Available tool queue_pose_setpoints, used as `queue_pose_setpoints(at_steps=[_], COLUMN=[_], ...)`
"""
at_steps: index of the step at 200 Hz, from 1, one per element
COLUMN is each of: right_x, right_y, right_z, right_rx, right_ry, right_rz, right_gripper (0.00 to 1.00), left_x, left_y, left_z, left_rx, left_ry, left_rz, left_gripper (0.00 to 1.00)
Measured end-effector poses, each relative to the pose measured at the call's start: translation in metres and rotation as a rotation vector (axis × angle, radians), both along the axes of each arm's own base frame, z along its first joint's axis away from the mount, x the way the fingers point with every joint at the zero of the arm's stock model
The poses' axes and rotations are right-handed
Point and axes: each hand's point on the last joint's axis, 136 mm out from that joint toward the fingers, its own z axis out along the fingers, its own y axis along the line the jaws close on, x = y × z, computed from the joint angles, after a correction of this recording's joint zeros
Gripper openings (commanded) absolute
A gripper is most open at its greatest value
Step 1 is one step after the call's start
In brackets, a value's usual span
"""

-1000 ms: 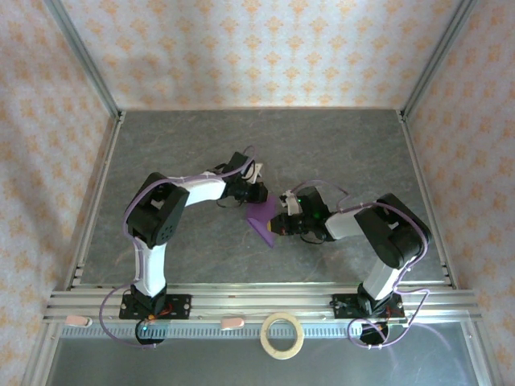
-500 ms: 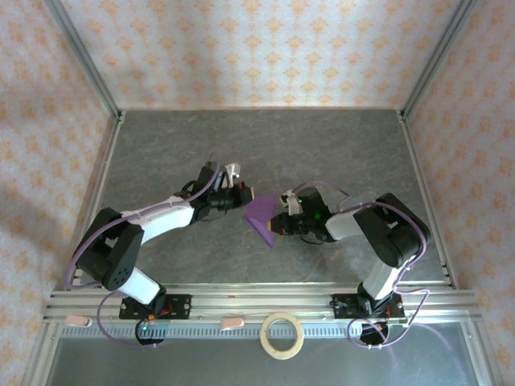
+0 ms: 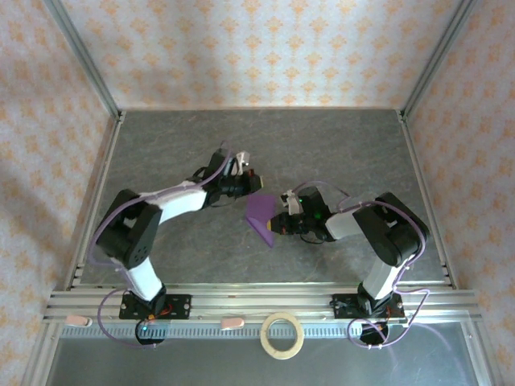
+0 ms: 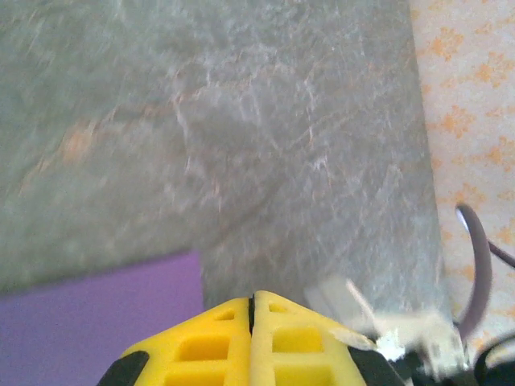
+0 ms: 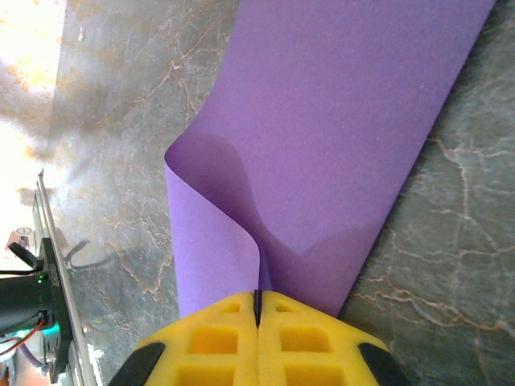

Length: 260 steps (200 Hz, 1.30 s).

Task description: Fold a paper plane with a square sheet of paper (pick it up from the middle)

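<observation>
The square sheet of paper (image 3: 259,215) is purple and lies mid-table, bent up along its near side. My right gripper (image 3: 274,226) is shut on that raised fold; in the right wrist view the paper (image 5: 338,121) curls up into the closed yellow fingers (image 5: 201,342) of the gripper (image 5: 257,299). My left gripper (image 3: 255,184) sits at the sheet's far left corner. In the left wrist view the gripper (image 4: 253,301) is shut with nothing seen between its fingers, and the purple paper (image 4: 96,322) lies flat beside them at lower left.
A tan tape ring (image 3: 282,335) lies in front of the aluminium rail (image 3: 257,301) at the near edge. Metal frame posts and patterned walls close in the grey table (image 3: 338,145) on three sides.
My left arm changed posture twice: its gripper drew back left from the paper, then returned to the sheet's far corner. The right gripper and the paper stayed put.
</observation>
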Motion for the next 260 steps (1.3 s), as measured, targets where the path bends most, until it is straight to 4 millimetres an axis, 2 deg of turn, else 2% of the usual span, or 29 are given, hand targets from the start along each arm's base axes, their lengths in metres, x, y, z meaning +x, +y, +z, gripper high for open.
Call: queue_pose_setpoints(at_steps=[11, 24, 50, 260], right_x=[0.0, 0.0, 0.0, 0.001], right_y=[0.0, 0.0, 0.0, 0.002], right_z=[0.0, 0.0, 0.0, 0.0], right_rx=[0.0, -0.001, -0.002, -0.027], right_ry=[0.0, 0.001, 0.003, 0.017], right_rz=[0.0, 0.0, 0.0, 0.025], right_gripper=[0.0, 0.0, 0.0, 0.0], left_x=[0.007, 0.009, -0.005, -0.005], left_y=[-0.004, -0.006, -0.003, -0.006], left_z=[-0.013, -0.037, -0.085, -0.086], left_rx=[0.032, 0.08, 0.169, 0.228], left_ry=[0.011, 0.051, 0.15, 0.102], left_rz=[-0.022, -0.05, -0.098, -0.141], left_gripper=[0.0, 0.0, 0.0, 0.0])
